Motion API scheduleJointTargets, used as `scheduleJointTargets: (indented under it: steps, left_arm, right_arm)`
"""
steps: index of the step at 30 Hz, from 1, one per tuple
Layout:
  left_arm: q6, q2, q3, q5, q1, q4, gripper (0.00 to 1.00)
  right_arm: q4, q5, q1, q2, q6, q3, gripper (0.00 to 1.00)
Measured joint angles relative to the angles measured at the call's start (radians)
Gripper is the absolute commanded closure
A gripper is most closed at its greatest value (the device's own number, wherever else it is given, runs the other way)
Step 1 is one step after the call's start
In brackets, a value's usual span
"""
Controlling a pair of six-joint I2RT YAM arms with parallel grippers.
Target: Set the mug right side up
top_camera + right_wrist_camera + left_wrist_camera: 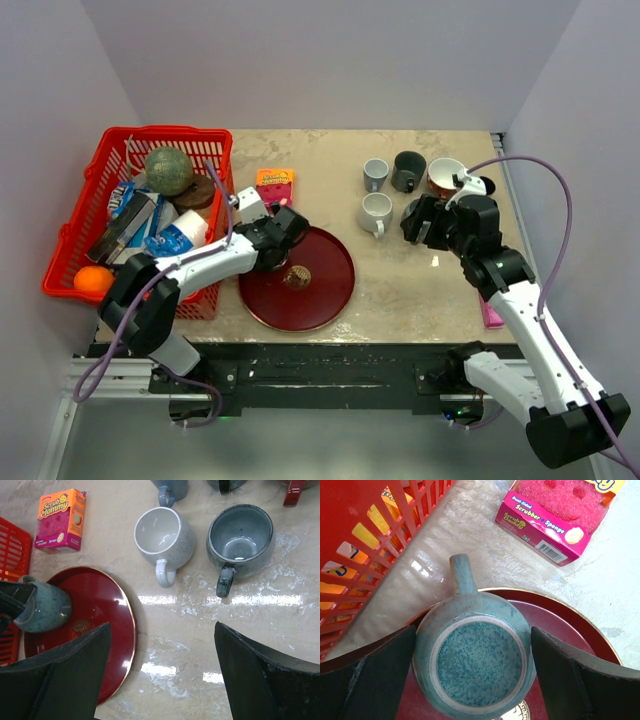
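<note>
Our left gripper [476,677] is spread to its widest, one finger on either side of the teal mug [475,650], and we cannot confirm any squeeze. The mug sits base-up between those fingers on the red plate [570,625]. Its handle points ahead, out of the closing line, so the walls look free to clamp. Our right gripper [165,680] hovers open and empty, probably keeping clear, with the white mug [164,534] and grey mug [240,534] upright ahead of it.

Bright, even light is cast from above, and shadows are kept soft. Glare streaks are seen on the table [260,600] in the right wrist view.
</note>
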Motion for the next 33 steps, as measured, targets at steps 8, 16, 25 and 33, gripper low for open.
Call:
scheduleJointTargets:
  steps: [8,16,25,33]
  left_arm:
    - [-0.023,-0.025,-0.038,0.027,-0.001,0.055,0.06]
    - [-0.117,0.035,0.034,0.148,-0.124,0.061,0.04]
    - [-0.14,0.111,0.132,0.263,-0.119,-0.033,0.02]
    - [-0.028,0.164,0.235,0.341,-0.059,-0.104,0.05]
  right_arm:
    - [0.001,-0.003,0.0,-0.012,0.001,-0.013,0.13]
    - [0.002,-0.018,0.0,-0.013,0.004,-0.019,0.14]
    - [0.001,-0.026,0.0,-0.041,0.004,-0.029,0.14]
    - [-0.005,-0.028,0.0,-0.044,0.004,-0.029,0.14]
